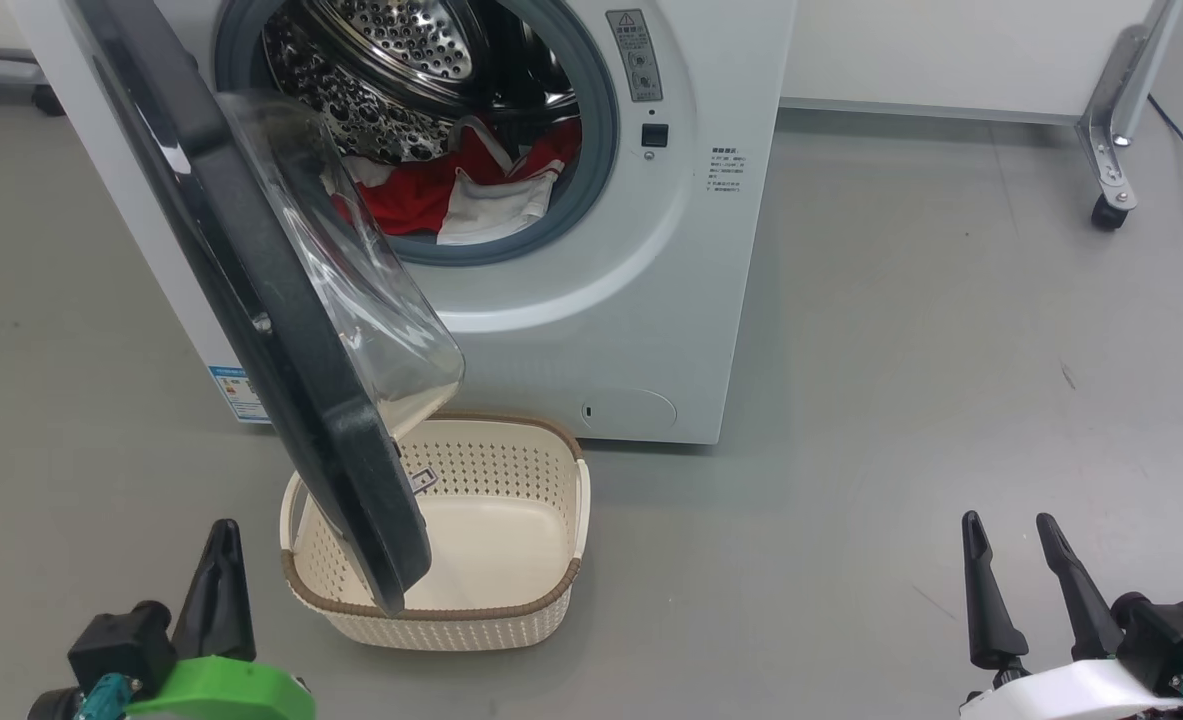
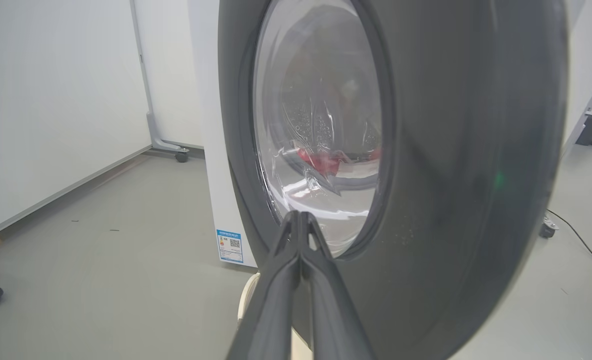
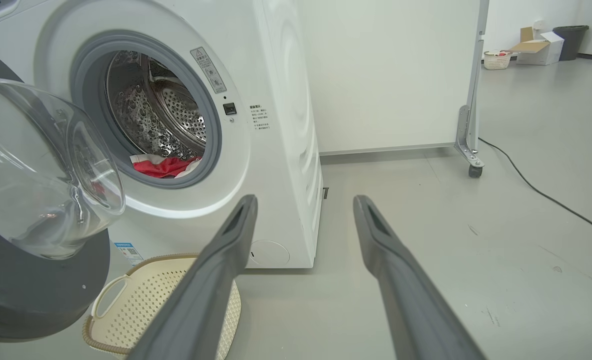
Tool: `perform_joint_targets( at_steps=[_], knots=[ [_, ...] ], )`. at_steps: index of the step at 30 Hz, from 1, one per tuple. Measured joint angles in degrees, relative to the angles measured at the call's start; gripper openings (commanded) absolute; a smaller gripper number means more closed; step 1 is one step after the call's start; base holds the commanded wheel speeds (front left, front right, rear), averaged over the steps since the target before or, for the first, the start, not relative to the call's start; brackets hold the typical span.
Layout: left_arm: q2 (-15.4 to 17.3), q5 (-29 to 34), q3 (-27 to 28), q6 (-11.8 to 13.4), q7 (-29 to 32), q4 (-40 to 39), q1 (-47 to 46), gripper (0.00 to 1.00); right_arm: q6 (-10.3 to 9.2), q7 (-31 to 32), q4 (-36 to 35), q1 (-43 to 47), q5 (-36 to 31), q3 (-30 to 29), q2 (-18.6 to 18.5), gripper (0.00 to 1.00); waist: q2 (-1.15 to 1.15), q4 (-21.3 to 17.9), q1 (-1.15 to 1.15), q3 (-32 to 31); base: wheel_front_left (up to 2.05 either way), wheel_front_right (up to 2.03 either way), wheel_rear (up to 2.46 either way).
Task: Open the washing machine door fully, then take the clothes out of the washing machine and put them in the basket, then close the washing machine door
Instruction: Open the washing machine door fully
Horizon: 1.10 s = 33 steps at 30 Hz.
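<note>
Step one is unfinished, we judge: the washing machine door (image 1: 281, 380) hangs half open above the basket (image 1: 511, 611), clothes (image 1: 421, 200) in the drum (image 1: 391, 40). Our left end effector (image 1: 221, 540) is pinched shut, empty; right end effector (image 1: 1009, 525) spread, empty. Next, push the door wider

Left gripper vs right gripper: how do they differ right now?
Left gripper is shut, fingers pressed together; right gripper is open, fingers clearly apart. Left gripper sits on a green mount; right gripper on a white mount. Left gripper points at the washing machine door; right gripper points at the floor beside the washing machine. Both have long dark fingers and hold nothing.
</note>
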Motion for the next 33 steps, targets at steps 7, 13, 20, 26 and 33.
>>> perform_joint_targets(
  at_steps=[7, 13, 20, 26, 33],
  knots=[
    [0.2, 0.0, 2.8, -0.4, 0.0, -4.2, -2.7, 0.0, 0.24, 0.0, 0.3, 0.0, -0.5, -0.4, 0.4, 1.0, 0.0, 0.1, 0.0, 0.0, 0.0, 0.0, 0.0],
    [1.5, 0.0, 4.2, -0.7, 0.0, -8.6, -7.2, 0.0, 0.6, 0.0, 0.6, 0.0, -0.8, -0.5, 0.9, 1.0, 0.0, 0.2, 0.0, -0.1, 0.0, 0.0, 0.0],
    [2.5, 1.8, 4.0, -1.3, -0.3, -12.5, -11.5, 0.0, 1.16, 0.0, 1.3, 0.0, -1.3, -0.5, 1.3, 1.0, 0.0, 0.1, 0.0, -0.5, 0.0, 0.0, 0.0],
    [2.9, 3.1, 1.4, -1.7, -0.3, -15.7, -14.2, 0.0, 1.52, 0.0, 1.8, 0.0, -1.6, -0.6, 1.6, 1.0, 0.0, -0.3, 0.0, -0.9, 0.0, 0.0, 0.0],
    [2.5, 4.6, -3.3, -2.5, 1.3, -19.3, -16.7, 0.0, 1.77, 0.0, 2.0, 0.0, -1.6, -0.9, 1.9, 1.0, 0.0, -0.7, 0.0, -1.1, 0.0, 0.0, 0.0]
  ],
)
